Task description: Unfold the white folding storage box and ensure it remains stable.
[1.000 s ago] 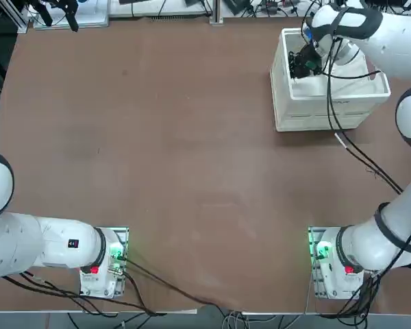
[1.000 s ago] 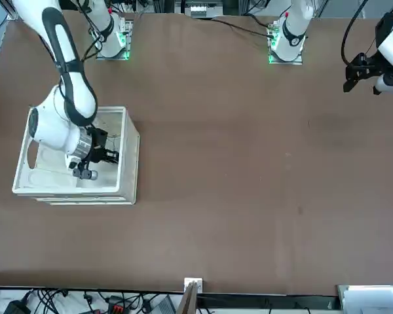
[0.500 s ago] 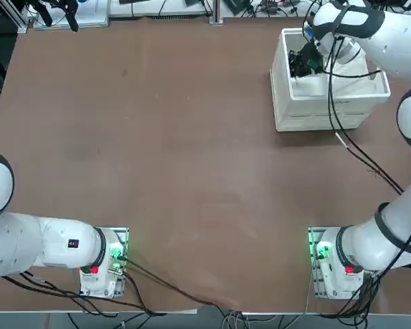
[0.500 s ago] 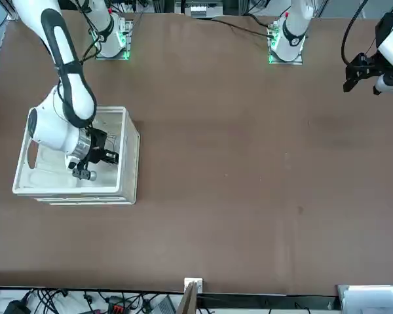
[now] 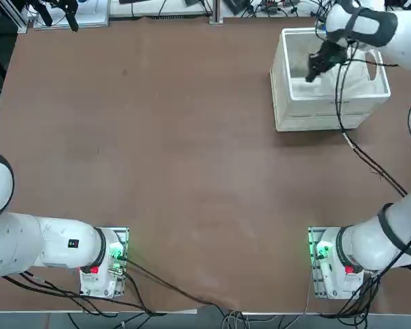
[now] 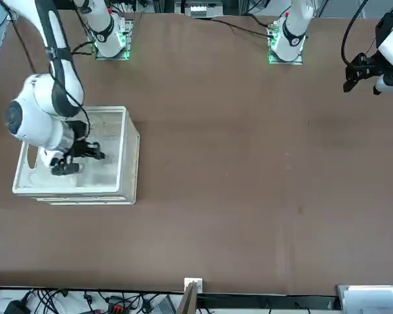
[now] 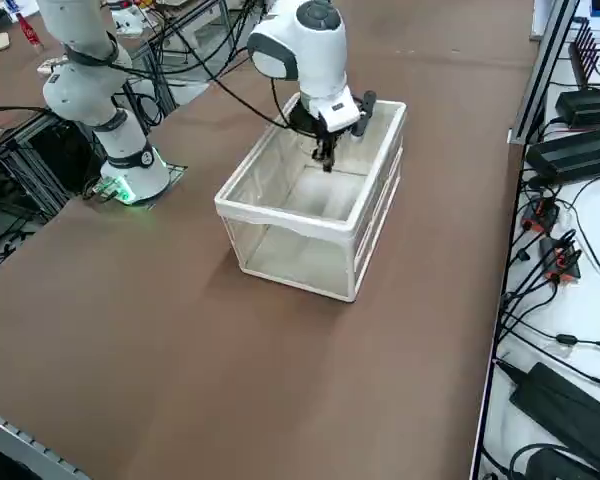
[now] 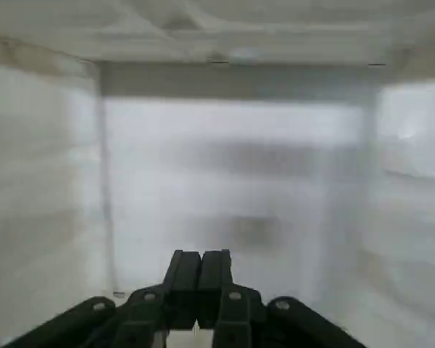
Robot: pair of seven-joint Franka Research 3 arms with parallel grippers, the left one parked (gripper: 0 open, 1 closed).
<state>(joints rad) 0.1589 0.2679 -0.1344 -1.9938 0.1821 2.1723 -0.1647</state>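
Top view: the white folding storage box [image 5: 327,101] sits at the far right of the brown tabletop [image 5: 178,151], standing up as a full crate with its walls raised, not a flat slab. The right gripper [image 5: 312,70] hangs inside the open top, nearer the box's left wall, with black cables trailing from the arm over the near rim and down onto the tabletop.

Front view: here the box [image 6: 115,176] shows at the left side of the picture, rim level all the way around. The right gripper [image 6: 64,170] is down inside it — the big white wrist sits over the rim on the picture's left and hides part of the interior.

Right side view: the box [image 7: 310,225] reads clearly as a boxy crate with translucent white panels and a thick rim, resting flat on the tabletop. The right gripper [image 7: 326,160] points down into the far half of the crate, and I can't tell whether it touches the floor.

Right wrist view: the jaws of the right gripper [image 8: 200,270] are pressed together with nothing between them. Ahead of them is only the box's white floor and its inner walls.
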